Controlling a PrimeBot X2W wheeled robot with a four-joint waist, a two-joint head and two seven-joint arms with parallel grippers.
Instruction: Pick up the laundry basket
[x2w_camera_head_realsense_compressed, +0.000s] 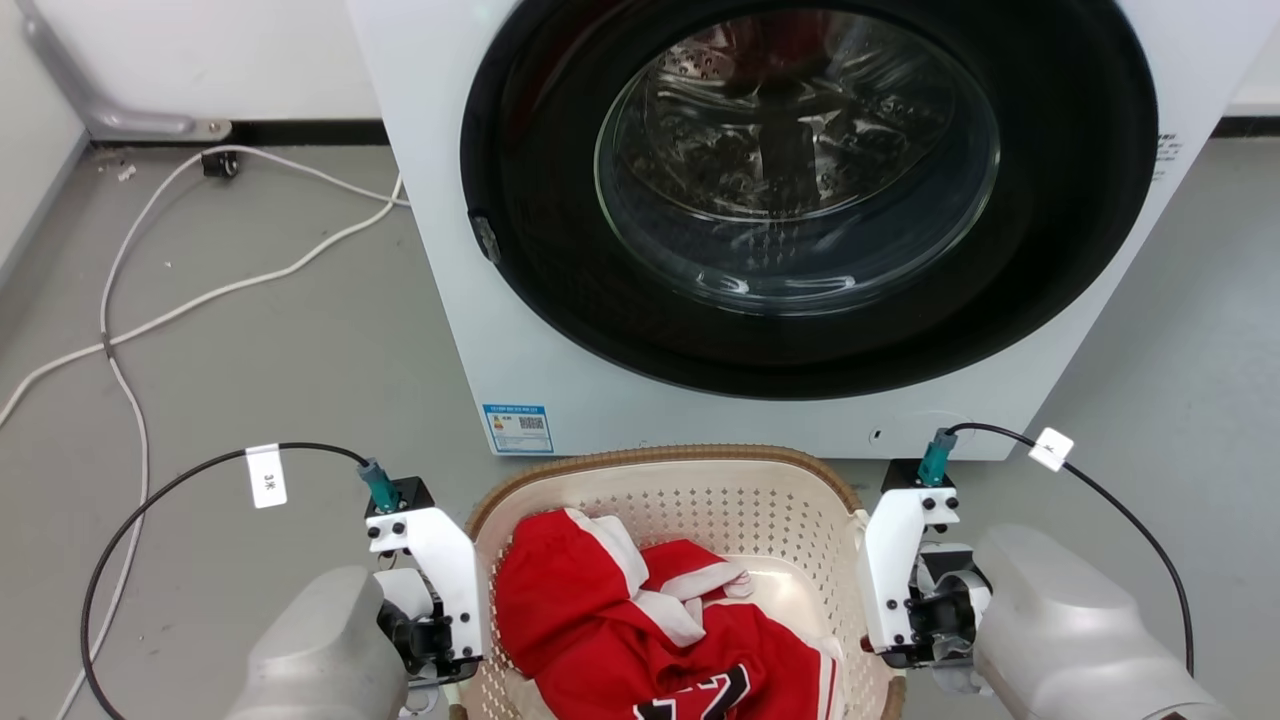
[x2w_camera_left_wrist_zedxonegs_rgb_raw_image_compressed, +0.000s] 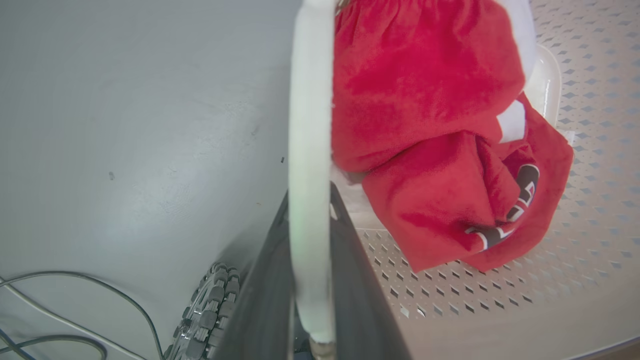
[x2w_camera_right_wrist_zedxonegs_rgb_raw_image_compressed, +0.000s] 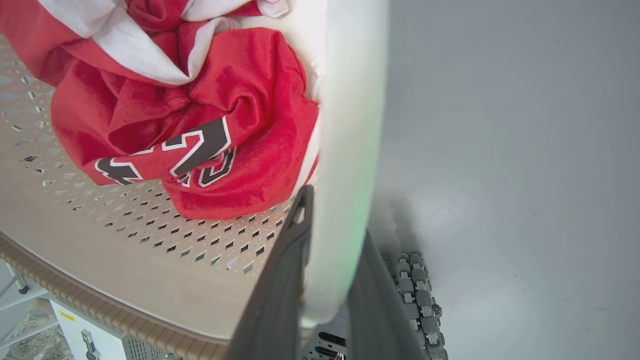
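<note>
**Basket clamped between both grippers, one handle each**

- Left gripper (x2w_camera_left_wrist_zedxonegs_rgb_raw_image_compressed: 310, 210): its two dark fingers are closed on the white left handle (x2w_camera_left_wrist_zedxonegs_rgb_raw_image_compressed: 307, 100). The bar runs straight up between them, in line with the fingers.
- Right gripper (x2w_camera_right_wrist_zedxonegs_rgb_raw_image_compressed: 335, 220): the same grip, mirrored, pinching the right handle (x2w_camera_right_wrist_zedxonegs_rgb_raw_image_compressed: 350, 100).
- Laundry basket (x2w_camera_head_realsense_compressed: 655, 456): it lies directly between the two arms, inward of each gripper, and the head view shows the arms level with each other on opposite sides. Neither arm is nearer, so the hold looks even.
- The far brown rim sits just in front of the washing machine (x2w_camera_head_realsense_compressed: 560, 380). The near end is cut off by the frame, so I cannot tell which way the basket's long axis runs.
- A red jersey (x2w_camera_head_realsense_compressed: 640, 620) is heaped inside, loose and well below the rim.
- Grey floor (x2w_camera_head_realsense_compressed: 300, 350) shows outside both handles. I cannot tell whether the base has left it.

Judgement: the coming move is a straight vertical lift. Both arms must rise together or the basket will tilt across its handles.
</note>
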